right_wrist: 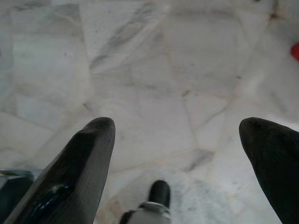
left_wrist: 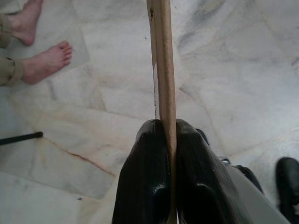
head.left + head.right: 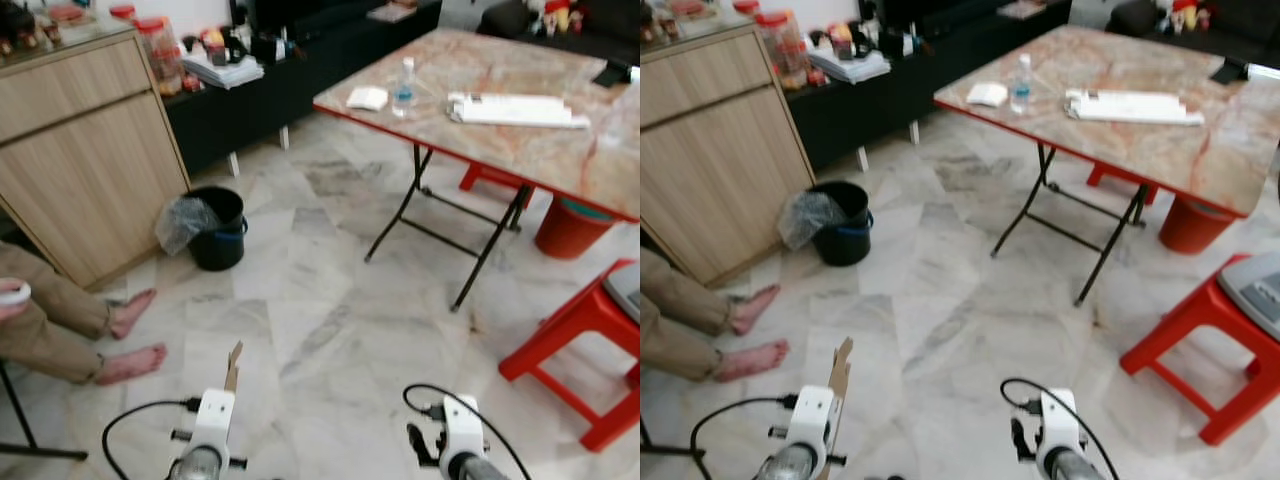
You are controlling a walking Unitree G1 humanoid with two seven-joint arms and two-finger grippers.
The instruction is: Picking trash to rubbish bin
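Left gripper point(image 2: 171, 128) has its two black fingers pressed together on a flat piece of brown cardboard point(image 2: 162, 60), pinching it edge-on near its lower end so that most of the strip stands up past the fingertips. From the head cameras the cardboard point(image 3: 234, 368) rises above the left wrist at the near left of the scene, over bare marble floor point(image 3: 330, 300). The right gripper point(image 1: 177, 128) hangs at the near right with its fingers spread wide and nothing between them.

The black rubbish bin point(image 3: 219, 228) stands farther off and to the left, close beside the wooden cabinet point(image 3: 80, 150), with a crumpled grey plastic liner point(image 3: 182, 221) spilling over its left rim. It is well apart from the held cardboard, so my reading is that the carry is under way and the drop is not yet done.

Several things could spoil it. The grip is on a thin edge with a long free length above, so swaying while walking could lever the cardboard loose or twist it in the fingers. A seated person's bare feet point(image 3: 132, 338) lie on the floor at the left, between the robot and the cabinet side of the bin; a line that drifts left risks stepping on them. The liner hanging over the rim could catch the strip and leave it propped outside the bin. Releasing too early would drop it on the floor short of the opening.
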